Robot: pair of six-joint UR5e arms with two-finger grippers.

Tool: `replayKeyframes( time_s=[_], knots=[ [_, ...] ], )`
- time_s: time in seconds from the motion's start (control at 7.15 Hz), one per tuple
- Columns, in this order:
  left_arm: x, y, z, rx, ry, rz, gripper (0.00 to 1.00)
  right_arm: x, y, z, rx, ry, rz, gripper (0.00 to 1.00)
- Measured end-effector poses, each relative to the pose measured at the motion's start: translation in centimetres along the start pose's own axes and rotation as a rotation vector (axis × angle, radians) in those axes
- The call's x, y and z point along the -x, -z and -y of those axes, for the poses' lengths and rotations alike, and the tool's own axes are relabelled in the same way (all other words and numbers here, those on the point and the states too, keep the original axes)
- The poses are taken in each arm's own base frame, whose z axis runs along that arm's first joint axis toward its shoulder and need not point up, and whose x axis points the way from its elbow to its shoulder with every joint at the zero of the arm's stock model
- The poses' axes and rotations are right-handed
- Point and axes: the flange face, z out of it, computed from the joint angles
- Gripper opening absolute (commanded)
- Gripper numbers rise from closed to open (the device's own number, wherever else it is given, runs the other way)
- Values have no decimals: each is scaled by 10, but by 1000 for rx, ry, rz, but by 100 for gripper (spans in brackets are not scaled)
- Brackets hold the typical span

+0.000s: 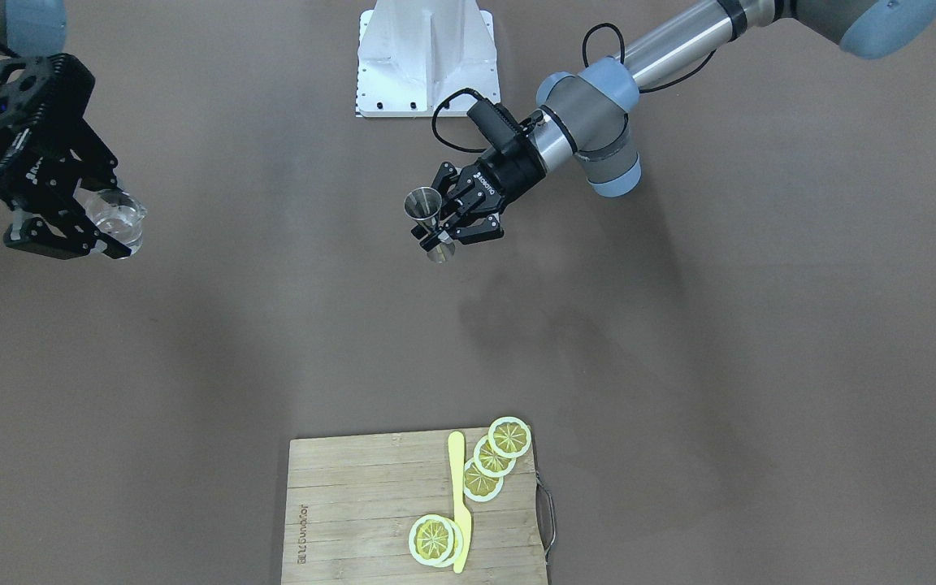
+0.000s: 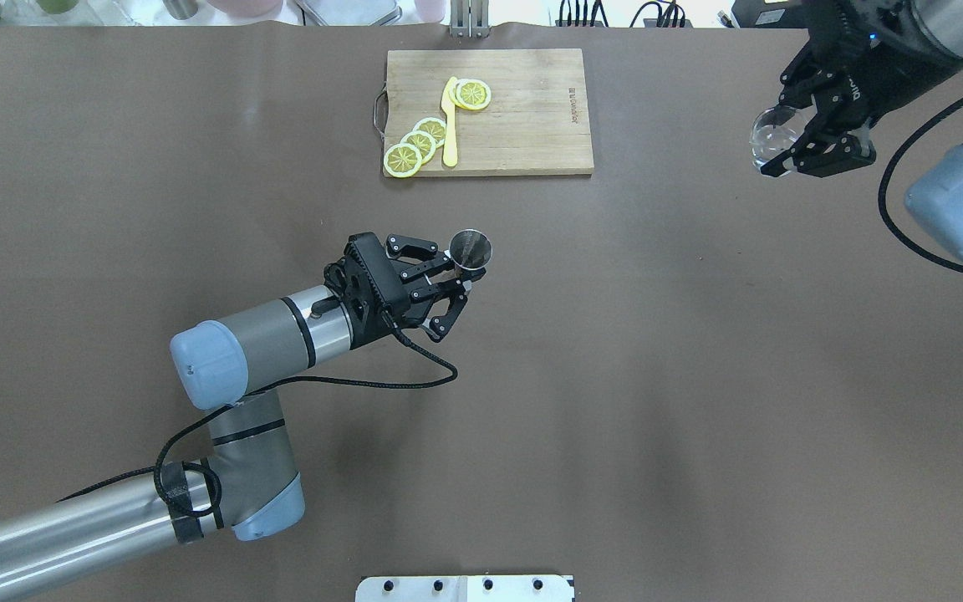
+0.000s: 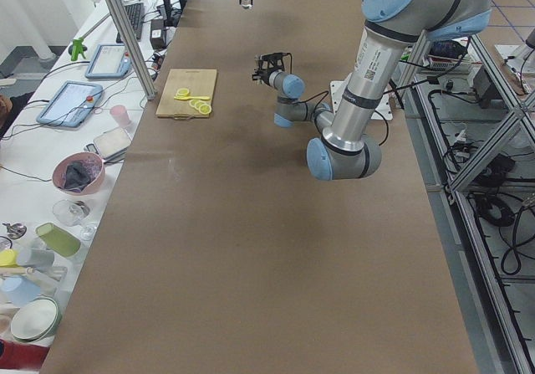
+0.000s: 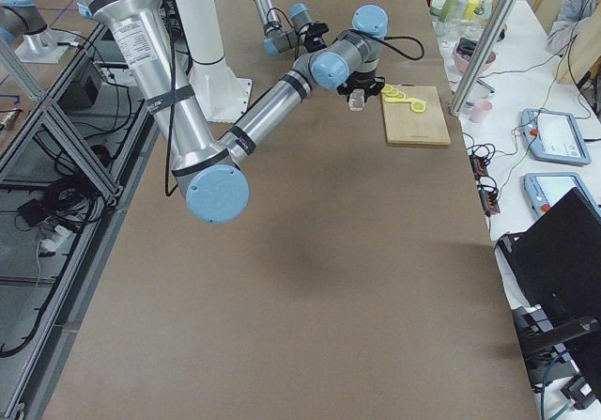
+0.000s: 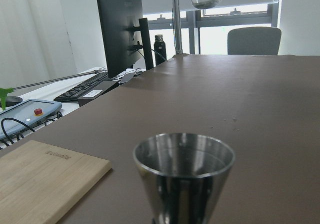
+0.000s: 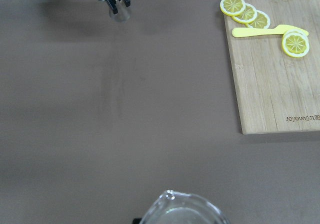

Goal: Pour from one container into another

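Note:
My left gripper point(image 2: 458, 272) is shut on the waist of the steel jigger point(image 2: 471, 249), holding it upright above the middle of the table. The front view shows the jigger point(image 1: 425, 207) between the black fingers of the left gripper point(image 1: 439, 236). In the left wrist view the jigger's open cup point(image 5: 184, 176) fills the foreground. My right gripper point(image 2: 782, 152) is shut on the clear glass tumbler point(image 2: 770, 134), raised near the table's far right. The glass point(image 1: 117, 218) is upright in the front view, and its rim point(image 6: 182, 211) shows at the bottom of the right wrist view. The two containers are far apart.
A wooden cutting board point(image 2: 532, 125) lies at the far middle edge with several lemon slices point(image 2: 419, 144) and a yellow knife point(image 2: 450, 125) on it. The white robot base plate point(image 1: 427, 61) is on the near side. Bare brown tabletop lies between the arms.

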Motion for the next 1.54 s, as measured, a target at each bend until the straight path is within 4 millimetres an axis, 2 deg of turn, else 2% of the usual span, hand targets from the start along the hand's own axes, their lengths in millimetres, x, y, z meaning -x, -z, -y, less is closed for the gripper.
replayKeyframes(
  time_s=[0.42, 0.56, 0.84, 1.12, 1.54],
  knots=[
    [27, -2, 11, 66, -31, 155, 0, -21, 9, -54, -65, -51, 25, 0],
    [40, 0, 11, 78, -38, 191, 0, -24, 7, -80, -83, -59, 26, 0],
    [60, 23, 6, 77, -39, 250, 0, -19, 3, -139, -105, -75, 20, 0],
    [67, 32, 0, 72, -42, 293, 0, -9, -3, -178, -103, -69, -4, 0],
    [65, 34, -9, 78, -21, 304, 0, -6, -14, -215, -86, -48, -56, 0]
  ],
)
